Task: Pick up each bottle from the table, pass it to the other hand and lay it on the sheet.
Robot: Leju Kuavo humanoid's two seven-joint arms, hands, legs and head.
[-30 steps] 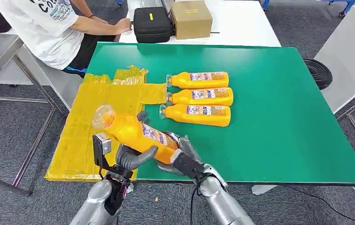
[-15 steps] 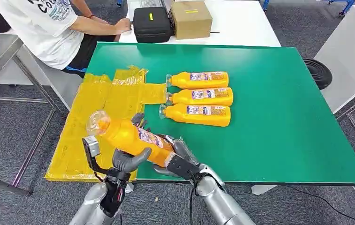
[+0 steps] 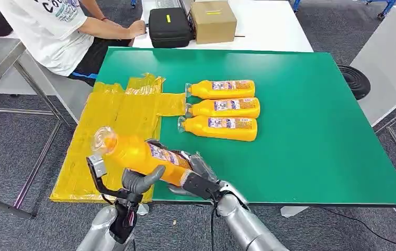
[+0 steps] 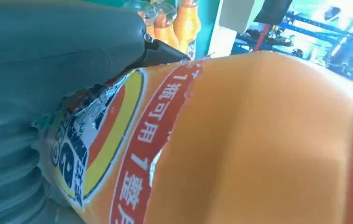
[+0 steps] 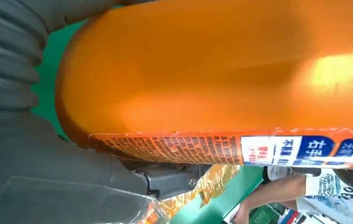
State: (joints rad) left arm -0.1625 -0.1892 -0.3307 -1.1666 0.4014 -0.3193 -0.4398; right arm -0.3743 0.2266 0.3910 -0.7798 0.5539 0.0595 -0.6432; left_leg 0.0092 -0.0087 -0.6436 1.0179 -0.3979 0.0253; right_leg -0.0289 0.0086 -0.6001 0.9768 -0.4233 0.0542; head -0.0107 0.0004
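Handover above the table's near edge

Both the left hand [image 3: 139, 180] and right hand [image 3: 194, 175] grip 1 orange bottle [image 3: 142, 155], left at mid-body, right at its base. Its long axis tilts, cap up and leftward over the yellow sheet [image 3: 99, 133]; 3 bottles [image 3: 222, 106] wait on the table.

A green table [image 3: 310, 157] carries the load here. Draped over its nine o'clock side, a crinkled yellow plastic sheet [image 3: 106, 130] runs to the near edge. Near the centre, three orange bottles [image 3: 222, 109] lie on their sides in a tight row, touching, caps toward nine o'clock. At twelve o'clock, a white table [image 3: 269, 31] butts up, carrying a black case [image 3: 170, 26] beside a cardboard box [image 3: 213, 21].
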